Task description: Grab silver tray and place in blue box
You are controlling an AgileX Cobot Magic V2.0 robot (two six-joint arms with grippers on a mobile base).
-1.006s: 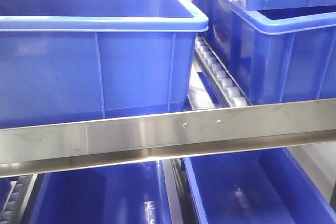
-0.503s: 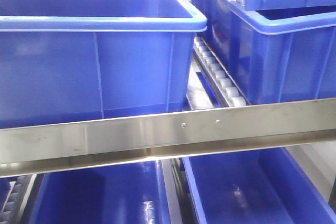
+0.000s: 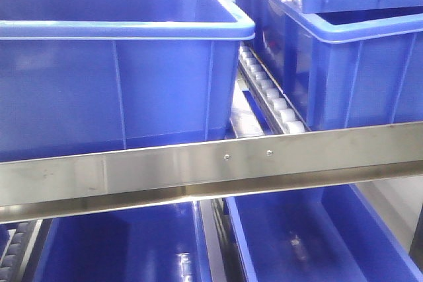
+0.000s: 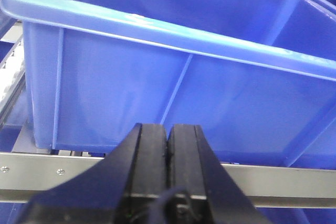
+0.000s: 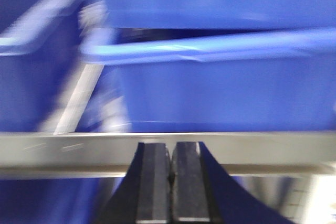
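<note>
The silver tray is out of view in every frame. A large blue box [image 3: 119, 84] stands on the upper shelf at the left; it fills the left wrist view [image 4: 173, 77] too. My left gripper [image 4: 168, 129] is shut and empty, in front of the box's near wall, just above the steel rail. My right gripper [image 5: 172, 148] is shut and empty, in front of the rail below another blue box [image 5: 220, 87]. The right wrist view is blurred by motion. Neither gripper shows in the front view.
A steel shelf rail [image 3: 211, 170] crosses the front view. A second blue box [image 3: 357, 70] stands at the upper right with another stacked on it. A white roller track [image 3: 271, 94] runs between the boxes. More blue boxes [image 3: 297, 236] sit on the lower shelf.
The front view has shifted slightly: the boxes and the rail have slid a little to the left in the frame. The right wrist view is motion-blurred.
</note>
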